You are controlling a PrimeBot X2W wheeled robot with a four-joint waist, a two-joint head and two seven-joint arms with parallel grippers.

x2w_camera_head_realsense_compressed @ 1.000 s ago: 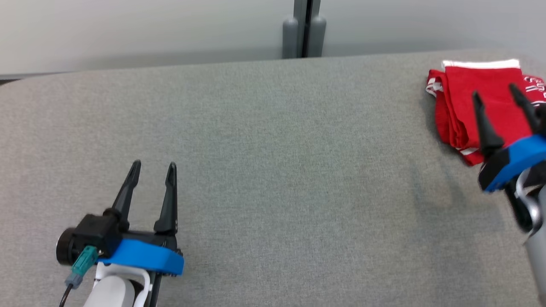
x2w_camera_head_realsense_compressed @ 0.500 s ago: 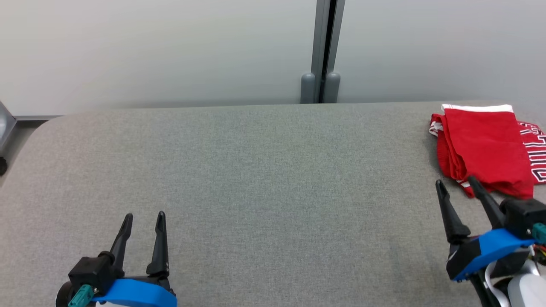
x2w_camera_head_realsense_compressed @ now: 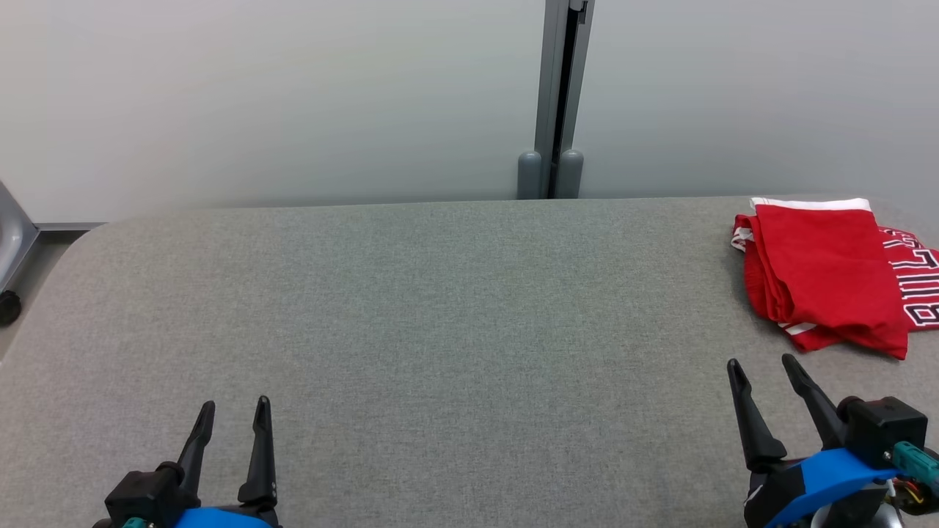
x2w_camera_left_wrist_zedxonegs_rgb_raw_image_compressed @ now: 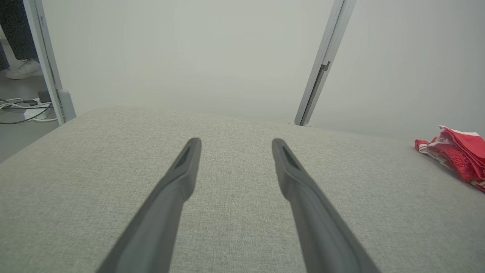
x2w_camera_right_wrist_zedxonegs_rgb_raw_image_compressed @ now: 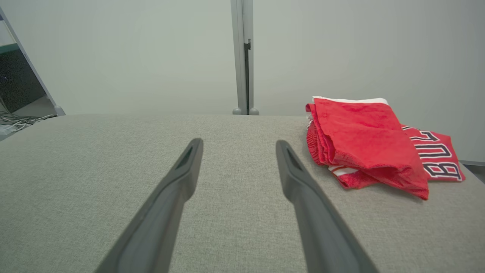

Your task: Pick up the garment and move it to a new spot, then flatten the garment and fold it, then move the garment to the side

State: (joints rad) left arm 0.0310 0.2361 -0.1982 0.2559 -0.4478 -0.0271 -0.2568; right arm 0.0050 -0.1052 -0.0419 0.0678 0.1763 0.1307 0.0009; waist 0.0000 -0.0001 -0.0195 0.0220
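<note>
The garment [x2w_camera_head_realsense_compressed: 829,275] is red with white trim and dark lettering, folded into a compact stack at the far right of the grey padded table [x2w_camera_head_realsense_compressed: 455,308]. It also shows in the right wrist view [x2w_camera_right_wrist_zedxonegs_rgb_raw_image_compressed: 363,144] and at the right edge of the left wrist view [x2w_camera_left_wrist_zedxonegs_rgb_raw_image_compressed: 460,155]. My right gripper [x2w_camera_head_realsense_compressed: 763,367] stands open at the lower right, a short way in front of the garment, touching nothing. My left gripper [x2w_camera_head_realsense_compressed: 235,407] is open at the lower left, far from the garment, nothing between its fingers.
A pale partition wall with a grey vertical post [x2w_camera_head_realsense_compressed: 557,103] runs behind the table. In the left wrist view, cables [x2w_camera_left_wrist_zedxonegs_rgb_raw_image_compressed: 22,110] lie on the floor beyond the table's left end, and a person's shoe [x2w_camera_left_wrist_zedxonegs_rgb_raw_image_compressed: 21,70] stands there.
My right gripper has drawn back from over the garment toward the table's front edge, leaving the garment lying free. The head camera has tilted up, showing more wall.
</note>
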